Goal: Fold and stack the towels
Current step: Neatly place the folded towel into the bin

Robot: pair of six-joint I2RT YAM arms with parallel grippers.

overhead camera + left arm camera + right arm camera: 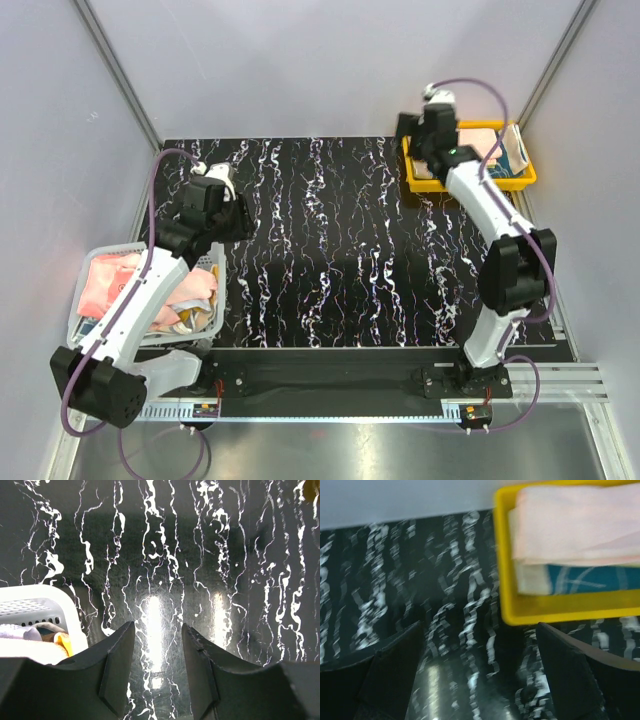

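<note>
Two folded towels lie stacked in the yellow tray point(546, 611): a pale pink towel point(575, 525) on top of a teal towel with a cream border point(590, 577). The same tray point(470, 185) sits at the table's far right. My right gripper point(480, 626) hangs wide open and empty just left of the tray's near corner, above the tabletop. More towels, pink point(105, 280) and orange-and-cream point(190, 300), lie crumpled in the white mesh basket point(76, 305) at the left. My left gripper point(158, 627) is open, empty, above the table beside the basket's far right corner point(30, 605).
The black marbled tabletop point(330, 250) spans the space between basket and tray. Grey walls close in the back and both sides. The right arm point(500, 260) stretches from its base up toward the tray.
</note>
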